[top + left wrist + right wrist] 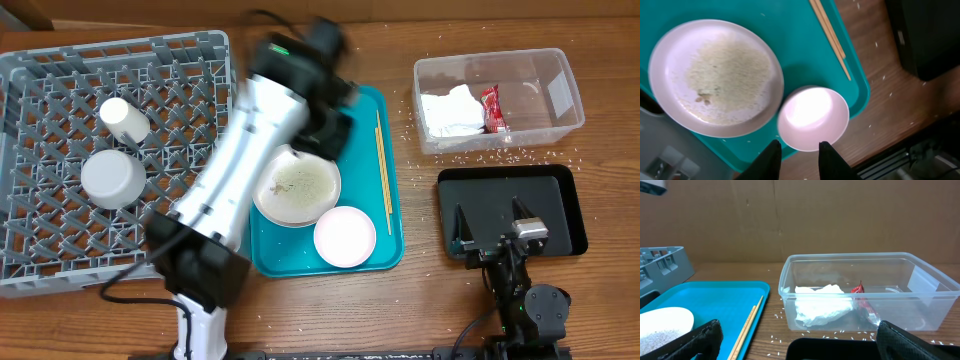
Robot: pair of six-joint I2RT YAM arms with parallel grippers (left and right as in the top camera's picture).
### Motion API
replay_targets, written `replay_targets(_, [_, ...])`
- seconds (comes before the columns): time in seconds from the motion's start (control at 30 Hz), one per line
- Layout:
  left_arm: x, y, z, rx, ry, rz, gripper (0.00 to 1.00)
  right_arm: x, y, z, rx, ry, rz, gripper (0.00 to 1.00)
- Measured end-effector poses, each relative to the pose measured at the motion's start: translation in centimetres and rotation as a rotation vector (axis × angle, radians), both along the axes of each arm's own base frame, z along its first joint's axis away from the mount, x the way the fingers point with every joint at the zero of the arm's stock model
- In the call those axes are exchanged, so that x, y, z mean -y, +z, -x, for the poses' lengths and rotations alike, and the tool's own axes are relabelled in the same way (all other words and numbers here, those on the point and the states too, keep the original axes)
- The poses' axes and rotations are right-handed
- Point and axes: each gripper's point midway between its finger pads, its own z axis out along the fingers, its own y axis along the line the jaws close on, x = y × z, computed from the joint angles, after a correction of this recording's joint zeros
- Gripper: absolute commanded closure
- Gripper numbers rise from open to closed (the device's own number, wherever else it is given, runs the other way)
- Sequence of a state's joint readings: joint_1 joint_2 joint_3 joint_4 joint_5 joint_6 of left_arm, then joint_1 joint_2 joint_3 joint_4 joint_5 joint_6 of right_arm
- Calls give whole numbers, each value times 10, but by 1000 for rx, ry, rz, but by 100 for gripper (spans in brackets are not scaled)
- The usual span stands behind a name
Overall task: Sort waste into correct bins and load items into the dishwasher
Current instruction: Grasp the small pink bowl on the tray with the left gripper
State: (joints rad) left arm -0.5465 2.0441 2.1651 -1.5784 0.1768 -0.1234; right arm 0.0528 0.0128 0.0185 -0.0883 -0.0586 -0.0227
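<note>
My left gripper (pixel 799 144) hangs high over the teal tray (pixel 805 55), open a little, with nothing between its fingers. Under its tips lies the smaller white plate (pixel 813 117), beside the large white plate (pixel 715 77) smeared with rice. In the overhead view that gripper (pixel 326 132) is above the large plate (pixel 297 187). The cup (pixel 123 118) and bowl (pixel 113 178) sit in the grey dish rack (pixel 60 60). The clear tub (pixel 545 95) holds the napkin (pixel 450 110) and red wrapper (pixel 492 108). My right gripper (pixel 493 234) is held wide open above the black tray (pixel 555 205).
Wooden chopsticks (pixel 382 160) lie along the teal tray's right side. Loose rice grains (pixel 480 155) are scattered on the wooden table around the tub and in front of it (pixel 840 330). The left arm stretches across the rack's right edge.
</note>
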Motion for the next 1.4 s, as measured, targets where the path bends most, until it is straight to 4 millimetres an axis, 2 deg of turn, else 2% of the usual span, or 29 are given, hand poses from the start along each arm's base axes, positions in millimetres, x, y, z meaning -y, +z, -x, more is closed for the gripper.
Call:
replay_targets(0.03, [15, -4, 14, 4, -30, -36, 73, 0, 0, 0, 0, 0, 0, 0])
replay_targets(0.23, [44, -43, 66, -70, -113, -143, 71, 0, 0, 0, -1, 0, -1, 0])
replay_targets(0.37, [55, -79, 103, -145, -185, -193, 71, 0, 0, 0, 0, 0, 0, 0])
replay_targets(0.47, [54, -96, 129, -194, -228, -237, 69, 0, 0, 0, 0, 0, 0, 0])
replay_targets(0.57, [52, -107, 146, -226, -255, -269, 66, 0, 0, 0, 0, 0, 0, 0])
replay_targets(1.07, [48, -164, 142, -187, -250, -254, 67, 0, 0, 0, 0, 0, -1, 0])
replay_targets(1.1, [48, -166, 141, -180, -249, -254, 69, 0, 0, 0, 0, 0, 0, 0])
replay_targets(1.27, [50, -170, 133, -136, -251, -251, 95, 0, 0, 0, 0, 0, 0, 0])
replay_targets(1.4, [49, -169, 130, -115, -252, -262, 96, 0, 0, 0, 0, 0, 0, 0])
